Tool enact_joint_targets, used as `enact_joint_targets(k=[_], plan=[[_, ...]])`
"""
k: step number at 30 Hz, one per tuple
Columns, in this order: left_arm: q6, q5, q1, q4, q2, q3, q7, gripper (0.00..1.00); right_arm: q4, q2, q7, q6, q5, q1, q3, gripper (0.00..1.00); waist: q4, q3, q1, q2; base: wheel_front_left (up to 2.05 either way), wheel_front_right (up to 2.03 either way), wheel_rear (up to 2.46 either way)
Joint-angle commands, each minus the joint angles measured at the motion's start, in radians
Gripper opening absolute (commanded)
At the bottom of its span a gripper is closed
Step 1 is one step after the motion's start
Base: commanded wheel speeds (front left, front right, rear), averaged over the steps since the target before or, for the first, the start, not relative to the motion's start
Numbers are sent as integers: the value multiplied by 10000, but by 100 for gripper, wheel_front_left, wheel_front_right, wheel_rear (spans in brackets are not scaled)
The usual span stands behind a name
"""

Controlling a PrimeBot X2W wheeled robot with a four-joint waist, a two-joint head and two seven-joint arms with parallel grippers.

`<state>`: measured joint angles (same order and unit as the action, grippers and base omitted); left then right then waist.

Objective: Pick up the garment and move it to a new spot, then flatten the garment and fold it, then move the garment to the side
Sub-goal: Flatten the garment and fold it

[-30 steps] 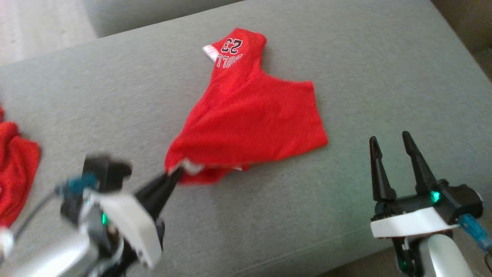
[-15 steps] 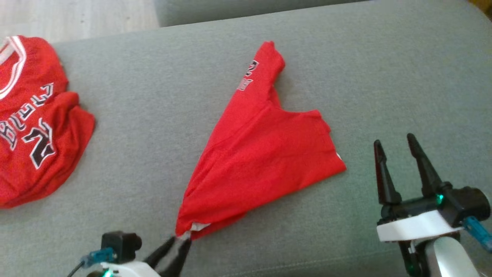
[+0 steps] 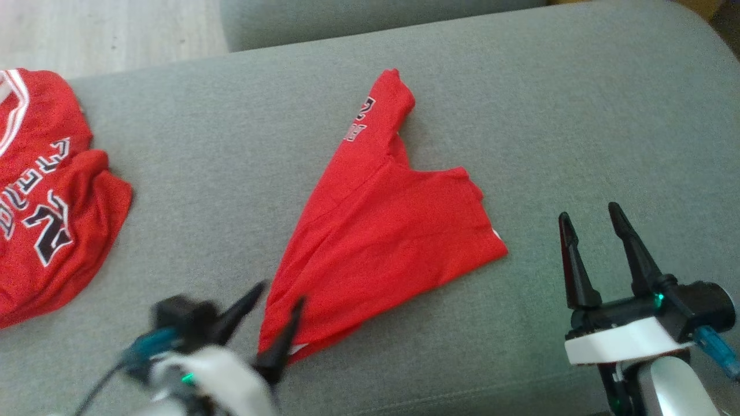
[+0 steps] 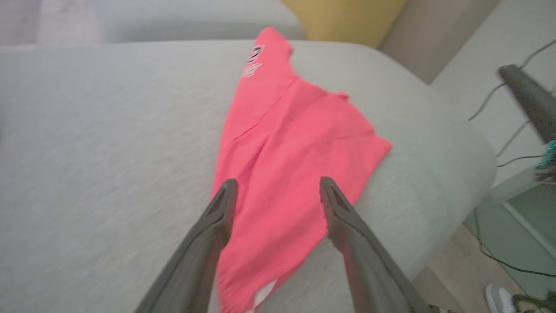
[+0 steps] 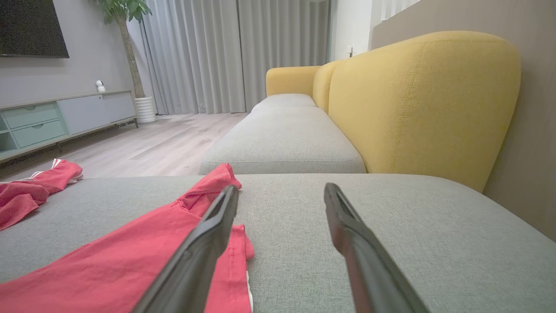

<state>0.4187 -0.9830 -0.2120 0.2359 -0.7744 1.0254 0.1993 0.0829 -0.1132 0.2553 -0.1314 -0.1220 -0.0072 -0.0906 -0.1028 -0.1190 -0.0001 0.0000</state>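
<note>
Red mesh, stretched into a rough triangle: the garment lies on the middle of the grey sofa seat. Its narrow lettered end points toward the seat's back edge and its near corner almost reaches the front edge. The cloth looks doubled over on itself, with a long crease running down it and a sliver of white trim showing at the near corner.

The left hand stands at that corner with its fingers spread wide. The fabric lies loose beneath and between them, and nothing is pinched. The right hand waits near the seat's front right corner, a little off the garment's right tip, fingers equally wide and empty.

By the look of it, the garment has reached its new spot, so the move is done. Flattening has barely begun, and the fold and the final shift to the side are still to come. A second red jersey lies crumpled at the seat's left edge.
</note>
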Motion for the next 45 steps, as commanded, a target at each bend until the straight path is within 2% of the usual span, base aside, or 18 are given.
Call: enact_joint_targets(k=[1,3,6,10,12,16,19,22,34,37,38,40,41,42,43,45], plan=[[-145,230,-874,316,116,-244,-1,100,-346,-148,65,7,34,-91,-241,100,-103,-94,1,0,0,0,0],[-355,882,-1576,28,701,230,-300,100,-343,-103,65,7,28,-180,-331,100,-242,-195,1,0,0,0,0],[-801,1457,-2502,-825,1924,876,-684,100,-333,-40,65,7,5,-334,-469,100,-495,-388,1,0,0,0,0],[-1511,1742,-3550,-2482,3449,1351,-892,100,-325,14,65,7,-18,-544,-581,100,-863,-735,1,0,0,0,0],[-1772,1906,-4092,-3452,4002,1442,-903,100,-328,58,65,7,-21,-654,-643,100,-1070,-928,1,0,0,0,0],[-1973,2147,-5101,-5327,4825,1385,-908,100,-298,124,65,7,-35,-827,-736,100,-1449,-1286,1,0,0,0,0],[-2014,2265,-5750,-6602,5201,1325,-1016,100,-282,184,65,7,-37,-909,-810,100,-1699,-1486,1,0,0,0,0],[-2264,2281,-6320,-7888,5557,1369,-1248,100,-242,243,65,7,-65,-963,-845,100,-1935,-1640,1,0,0,0,0],[-3393,2708,-7886,-10111,6354,1655,-741,100,-201,395,65,7,-42,-1247,-1092,100,-2229,-2058,1,0,0,0,0],[-3862,2686,-8075,-10697,6540,1819,-1030,100,-158,425,65,7,-52,-1337,-1203,100,-2297,-2141,1,0,0,0,0],[-4076,2686,-8112,-10898,6594,1901,-1206,94,-139,430,65,7,-58,-1363,-1236,100,-2319,-2159,1,0,0,0,0],[-4495,2633,-8141,-11254,6696,2006,-1510,58,-109,439,65,7,-68,-1397,-1292,100,-2363,-2183,1,0,0,0,0],[-4644,2568,-8142,-11405,6746,2019,-1601,44,-95,443,65,7,-74,-1407,-1316,100,-2385,-2194,1,0,0,0,0],[-4768,2515,-8139,-11541,6792,2035,-1669,33,-79,447,65,7,-79,-1417,-1332,100,-2406,-2199,1,0,0,0,0],[-4768,2515,-8139,-11541,6792,2035,-1669,33,-79,447,65,7,-79,-1417,-1332,100,-2406,-2199,1,0,0,0,0],[-4961,2408,-8106,-11768,6875,2061,-1767,0,-45,454,65,7,-103,-1427,-1311,100,-2429,-2188,1,0,0,0,0]])
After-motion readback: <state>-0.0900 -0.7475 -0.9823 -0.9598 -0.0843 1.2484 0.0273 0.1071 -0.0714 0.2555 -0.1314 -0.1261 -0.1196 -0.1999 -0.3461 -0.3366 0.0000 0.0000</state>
